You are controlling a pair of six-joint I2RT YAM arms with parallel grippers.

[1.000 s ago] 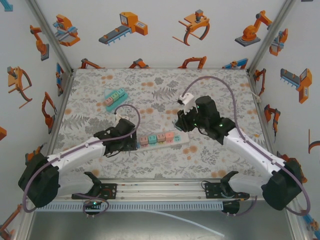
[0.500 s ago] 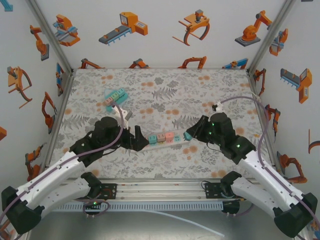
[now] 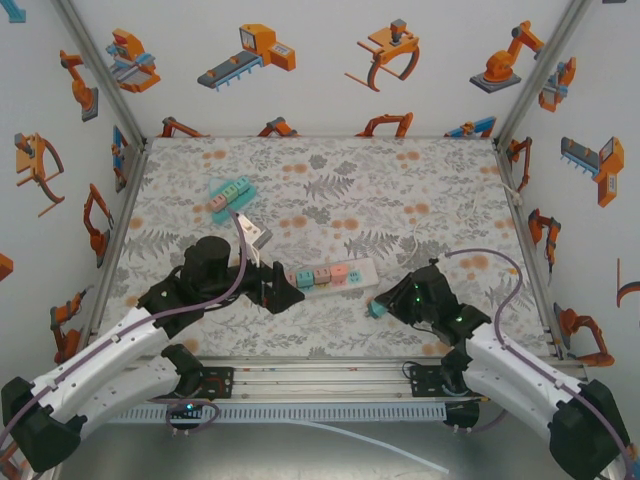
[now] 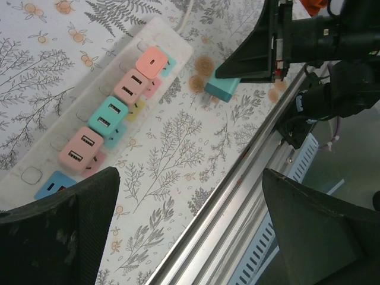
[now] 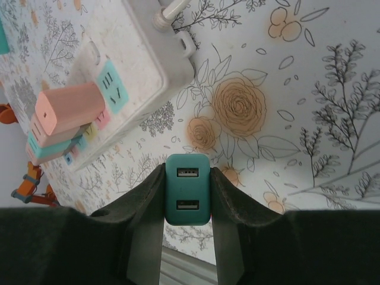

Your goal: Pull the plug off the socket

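One teal plug (image 5: 187, 196) is now hanging clear of the power strip (image 3: 366, 270), near its right end, clamped in the right pincer (image 5: 187, 173). The left pincer (image 4: 190, 178) is wide open high above the strip's left end, having released it; we are judging the pull done.

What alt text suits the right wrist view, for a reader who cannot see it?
The right claw holds a teal USB plug between its fingers, clear of the white power strip at upper left, where pink and teal plugs sit plugged in.
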